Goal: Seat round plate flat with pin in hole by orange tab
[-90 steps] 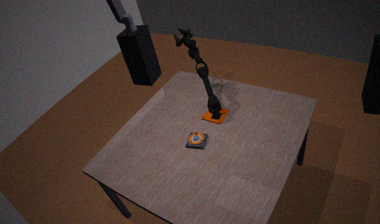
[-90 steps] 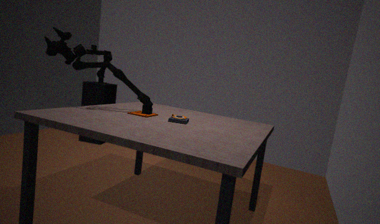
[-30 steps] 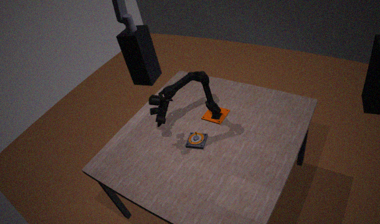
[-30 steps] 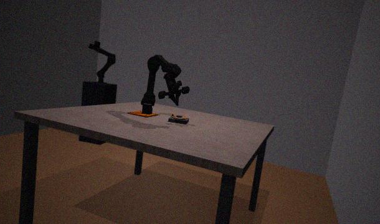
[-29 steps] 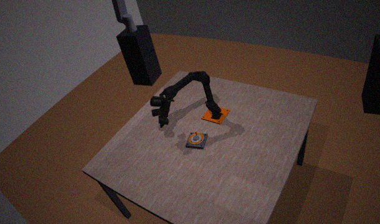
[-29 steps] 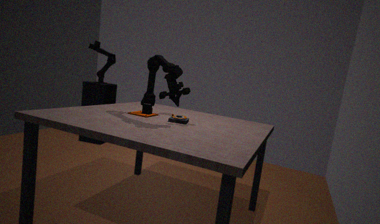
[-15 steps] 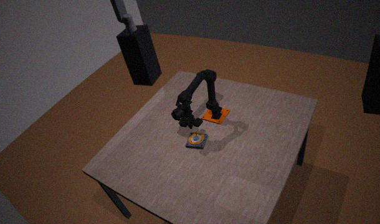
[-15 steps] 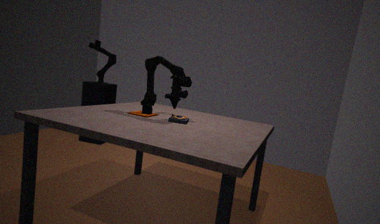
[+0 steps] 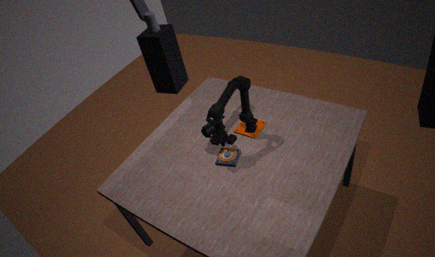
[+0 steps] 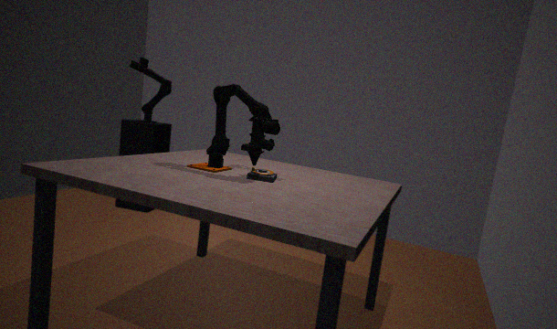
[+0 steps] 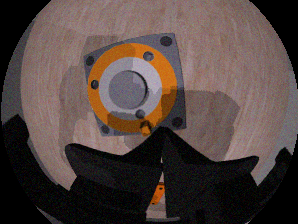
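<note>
The round plate (image 11: 169, 92) (image 10: 271, 173), orange with a white middle, sits around the grey post (image 11: 127, 90) on the square grey base (image 11: 175, 107) (image 9: 226, 164) (image 10: 262, 178). Its orange tab (image 11: 145, 128) points toward the arm. A dark hole (image 11: 140, 114) shows beside the tab; I cannot tell the pin apart or judge the plate's tilt. My gripper (image 11: 162, 131) (image 10: 254, 164) is shut and empty. Its tips are just above the base's arm-side edge, beside the tab in the wrist view; contact cannot be told.
The arm's orange mounting plate (image 9: 240, 130) (image 10: 196, 167) lies on the wooden table (image 9: 292, 160) (image 10: 169, 183) behind the base. A second arm (image 10: 157, 98) stands on a dark pedestal (image 9: 164, 61) beyond the table. Another dark block (image 9: 433, 93) stands far right.
</note>
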